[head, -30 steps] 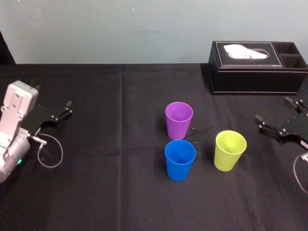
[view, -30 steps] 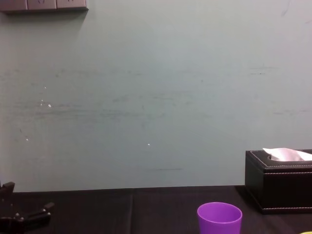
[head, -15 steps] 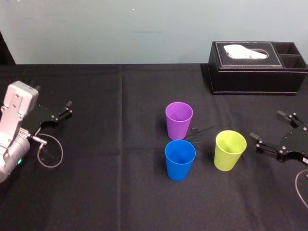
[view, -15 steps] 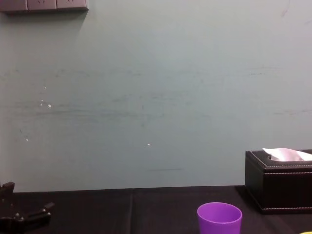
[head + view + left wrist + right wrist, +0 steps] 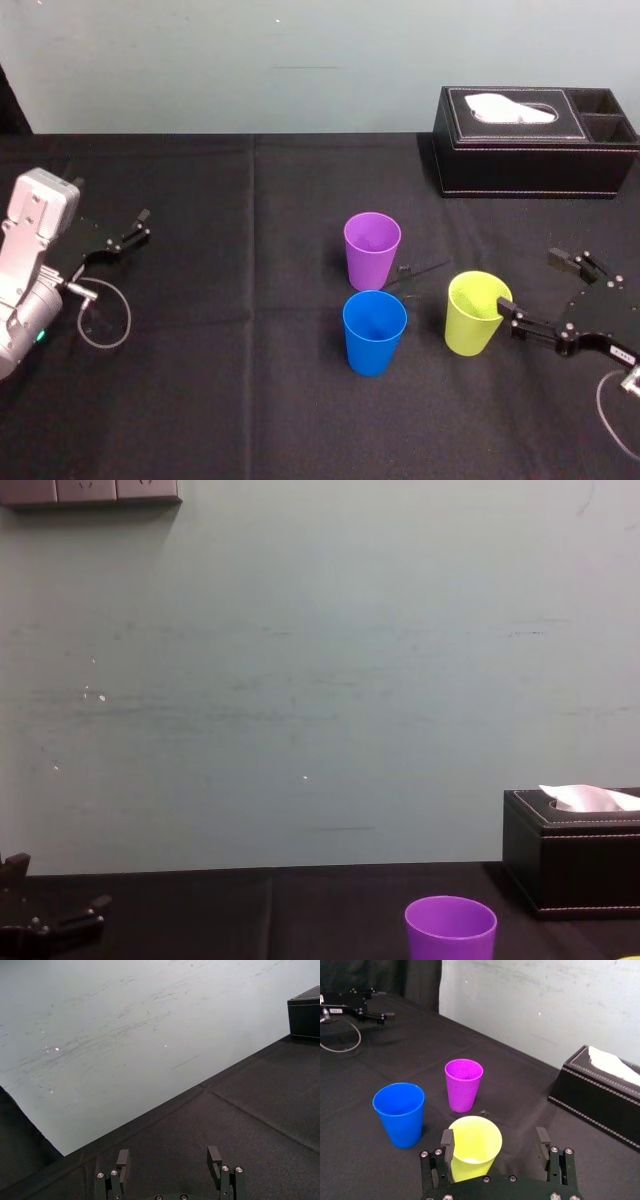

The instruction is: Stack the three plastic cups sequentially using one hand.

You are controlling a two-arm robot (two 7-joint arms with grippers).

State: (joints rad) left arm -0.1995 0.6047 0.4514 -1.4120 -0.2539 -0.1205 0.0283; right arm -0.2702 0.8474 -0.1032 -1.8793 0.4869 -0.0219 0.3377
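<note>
Black cloth covers the desk (image 5: pixel 250 400). Three cups stand upright, mouths up, right of centre. Purple cup (image 5: pixel 372 248) is rearmost. Blue cup (image 5: pixel 374 330) is just in front of it, with a narrow gap between them and the rims not touching. Lime cup (image 5: pixel 477 312) is to the right of the blue one, clearly apart, roughly level with it.

Right pincer (image 5: pixel 530 283) is low over the cloth, just right of the lime cup, with its jaws spread wide and nothing held. Its nearer fingertip sits at the cup's right rim; cannot tell if it touches. In the right wrist view the lime cup (image 5: pixel 475 1147) lies ahead of the right pincer (image 5: pixel 495 1140), off toward one finger, with open space on the other finger's side. Blue and purple stand farther on.

Left pincer (image 5: pixel 140 226) is parked at the desk's far left, well apart from the cups. Its jaws are open on nothing, and the left wrist view shows bare cloth between the fingers (image 5: pixel 122 1160).

Tissue box (image 5: pixel 535 140) is at the back right, against the desk's rear edge, well behind the lime cup. A wide bare stretch of cloth runs from the left pincer to the cups, with more in front of them. Pale wall (image 5: pixel 220 60) runs along the rear edge. The chest view shows the purple cup's rim (image 5: pixel 450 927) at the bottom.
</note>
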